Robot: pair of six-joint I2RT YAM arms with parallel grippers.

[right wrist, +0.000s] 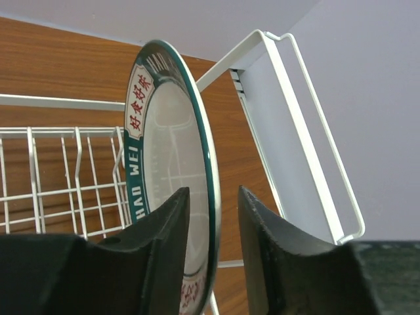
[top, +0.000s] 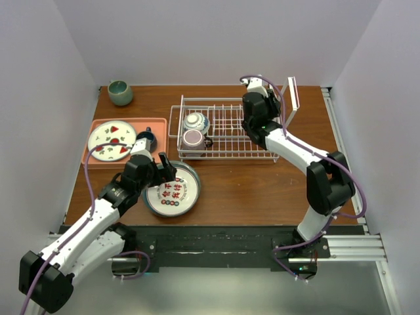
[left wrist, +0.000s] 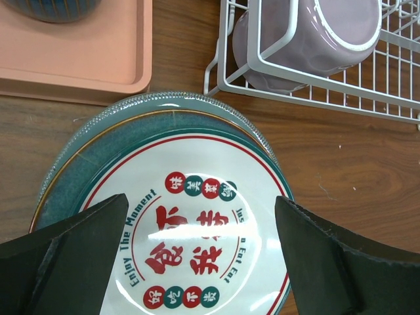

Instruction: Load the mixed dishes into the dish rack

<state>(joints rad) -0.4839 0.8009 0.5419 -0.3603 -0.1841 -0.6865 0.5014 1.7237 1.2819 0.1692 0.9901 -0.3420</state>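
Nearest: left fingers point(left wrist: 65, 269) wide open over the plate stack point(top: 172, 191) on the tabletop point(top: 249, 190), gripping nothing; stack unloaded: white lettered plate point(left wrist: 197, 197) on top, teal plate point(left wrist: 79, 177) beneath, possibly another under that; dish rack point(top: 223, 98) beyond already has pink mug point(top: 193, 138) and patterned bowl point(top: 195, 121); right fingers point(right wrist: 157, 249) parted, straddling the teal-rimmed plate point(right wrist: 170, 151) standing upright at the rack's right end, seating hidden; roughly half done.
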